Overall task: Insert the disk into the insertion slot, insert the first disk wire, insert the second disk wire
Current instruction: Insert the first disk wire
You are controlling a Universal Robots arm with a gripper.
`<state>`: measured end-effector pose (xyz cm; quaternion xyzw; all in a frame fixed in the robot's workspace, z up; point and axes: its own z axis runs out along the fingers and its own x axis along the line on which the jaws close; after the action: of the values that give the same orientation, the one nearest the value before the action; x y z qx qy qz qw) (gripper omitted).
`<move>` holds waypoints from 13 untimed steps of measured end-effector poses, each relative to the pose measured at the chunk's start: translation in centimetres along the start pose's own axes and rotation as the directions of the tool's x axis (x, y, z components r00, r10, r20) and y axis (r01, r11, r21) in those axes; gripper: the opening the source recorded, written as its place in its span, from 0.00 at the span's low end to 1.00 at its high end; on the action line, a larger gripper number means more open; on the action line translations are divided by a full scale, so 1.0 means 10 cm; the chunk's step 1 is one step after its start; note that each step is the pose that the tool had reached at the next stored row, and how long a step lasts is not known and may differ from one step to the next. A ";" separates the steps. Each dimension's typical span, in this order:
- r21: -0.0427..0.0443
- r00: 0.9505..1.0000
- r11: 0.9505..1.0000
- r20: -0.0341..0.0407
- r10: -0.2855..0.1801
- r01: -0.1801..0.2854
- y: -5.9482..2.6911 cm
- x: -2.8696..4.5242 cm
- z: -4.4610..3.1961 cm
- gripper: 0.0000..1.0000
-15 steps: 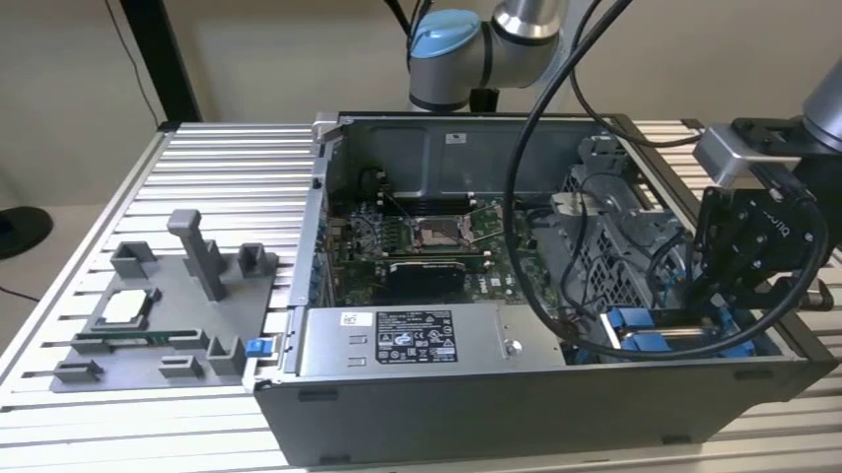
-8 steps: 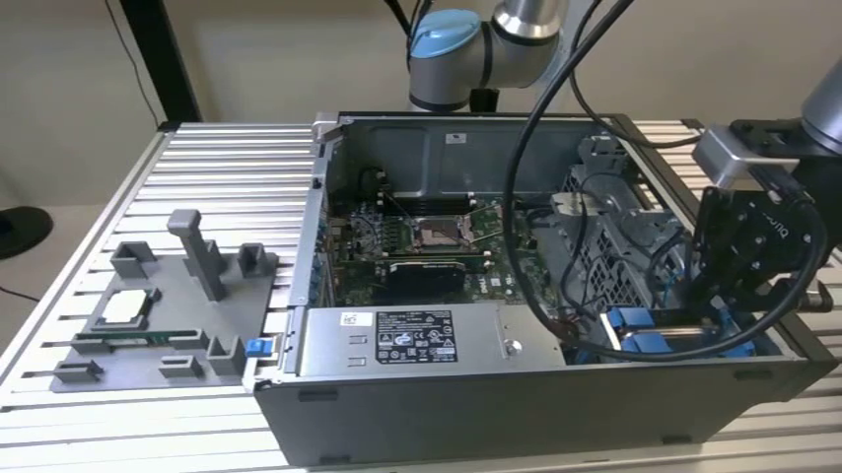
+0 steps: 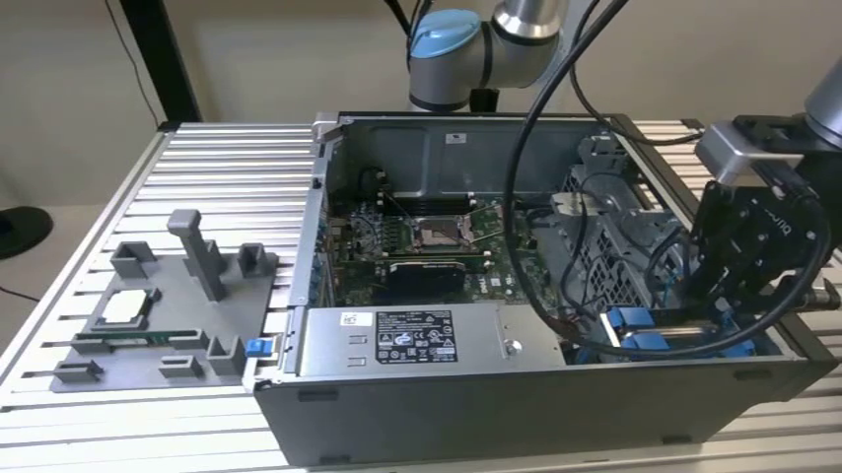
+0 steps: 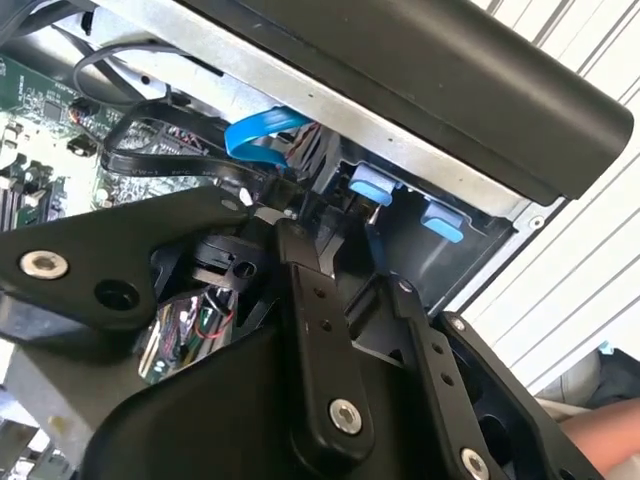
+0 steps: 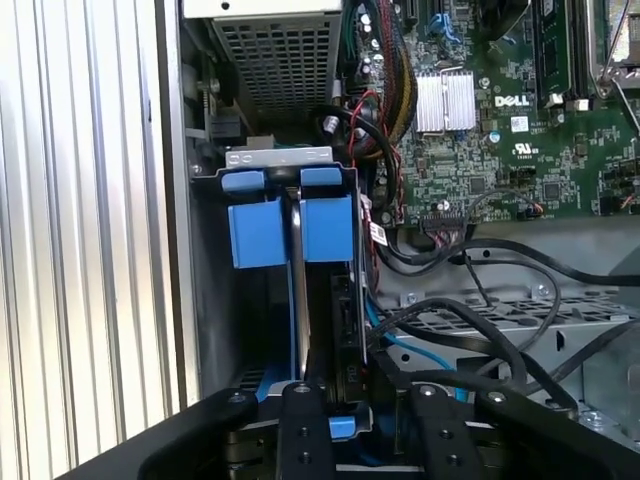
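Observation:
The disk (image 5: 302, 300) stands edge-on in the insertion slot (image 5: 208, 300), down in the corner of the open computer case (image 3: 526, 414). Its blue carrier tabs (image 5: 262, 228) stick out, and they appear again in the second wrist view (image 4: 370, 185) and the exterior view (image 3: 634, 333). My gripper (image 5: 365, 392) hangs right over the disk's connector end, open, with nothing clamped. A black wire (image 4: 160, 160) ends in a plug just beside one of the fingers (image 4: 300, 280). A blue wire (image 4: 260, 135) curls close by and runs past the disk (image 5: 405, 348).
A grey labelled power supply box (image 3: 408, 340) lies along the case's front. The motherboard (image 3: 421, 236) fills the middle, and a perforated cage (image 5: 280, 50) sits beyond the disk. A grey fixture tray (image 3: 158, 315) rests on the ribbed table (image 3: 224, 168). Part of a person (image 4: 600, 425) is nearby.

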<state>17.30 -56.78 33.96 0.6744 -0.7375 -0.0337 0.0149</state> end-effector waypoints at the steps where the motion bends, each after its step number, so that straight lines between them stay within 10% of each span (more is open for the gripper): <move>1: 0.000 1.000 1.000 0.000 0.000 0.000 0.003 -0.001 -0.033 1.00; 13: -0.001 1.000 1.000 0.003 0.000 0.000 0.030 -0.022 -0.421 1.00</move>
<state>17.31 -56.66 38.18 0.6744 -0.7374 -0.0352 0.0143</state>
